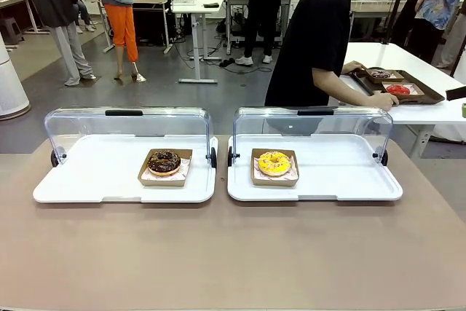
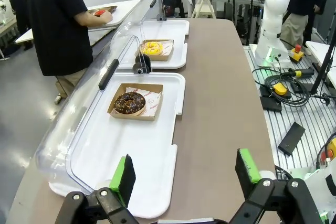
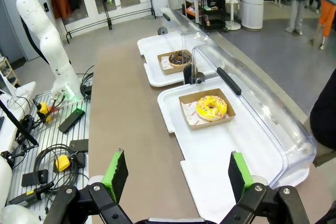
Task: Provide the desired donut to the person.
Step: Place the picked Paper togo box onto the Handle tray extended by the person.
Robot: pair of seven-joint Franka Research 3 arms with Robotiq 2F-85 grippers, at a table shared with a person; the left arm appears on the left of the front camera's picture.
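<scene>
Both trays lie lids-up on the table (image 1: 233,253): chocolate donut (image 1: 164,162) on its left tray, yellow donut (image 1: 274,163) on the right. Left gripper (image 2: 185,174) and right gripper (image 3: 175,174) jaws apart, holding nothing. Person (image 1: 317,34) beyond the table, turned aside, hands on a brown tray (image 1: 426,97).

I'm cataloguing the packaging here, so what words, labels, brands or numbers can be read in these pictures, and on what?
Nothing can be quoted as it reads.
Paper liner under the chocolate donut: faint reddish print, too small and blurred to read.
Paper liner under the yellow donut: faint marks, unreadable.
Person's black shirt: no print visible.
Trays and lids: no labels visible.
</scene>
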